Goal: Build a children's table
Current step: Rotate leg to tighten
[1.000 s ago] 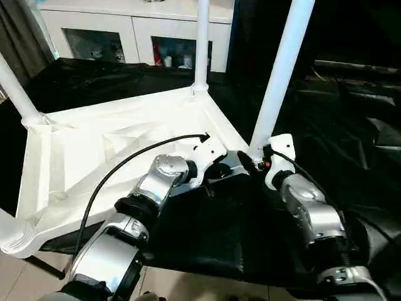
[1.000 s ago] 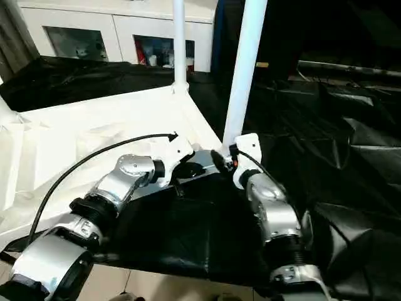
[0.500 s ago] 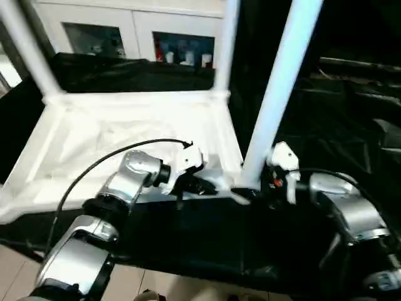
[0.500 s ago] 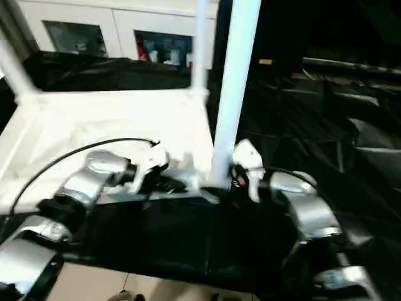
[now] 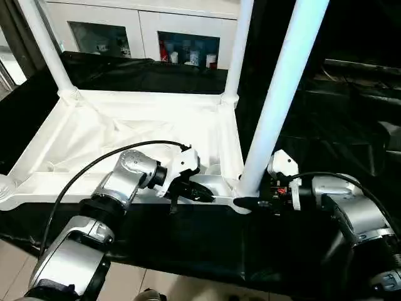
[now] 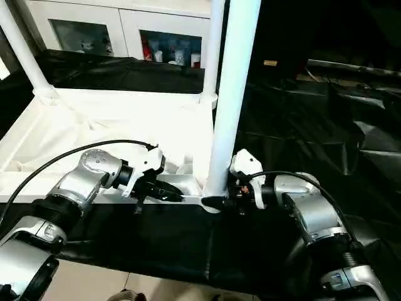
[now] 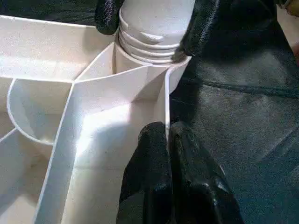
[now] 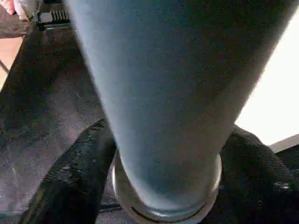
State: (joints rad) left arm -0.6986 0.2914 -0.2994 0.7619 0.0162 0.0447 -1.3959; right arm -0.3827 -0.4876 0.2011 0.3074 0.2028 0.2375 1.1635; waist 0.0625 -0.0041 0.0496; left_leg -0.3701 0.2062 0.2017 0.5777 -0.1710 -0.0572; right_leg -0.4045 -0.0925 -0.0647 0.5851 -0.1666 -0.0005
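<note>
White plastic, the children's table lies upside down on a black-draped bench, ribs up; its legs stand upright, tops cut off; the right gripper straddles the near-right leg at its base, contact unclear; the left gripper pinches the near rim beside that corner.

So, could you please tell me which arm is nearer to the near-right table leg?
Right. The right gripper straddles the near-right leg at its base; the left gripper pinches the tabletop rim beside that corner socket.
</note>
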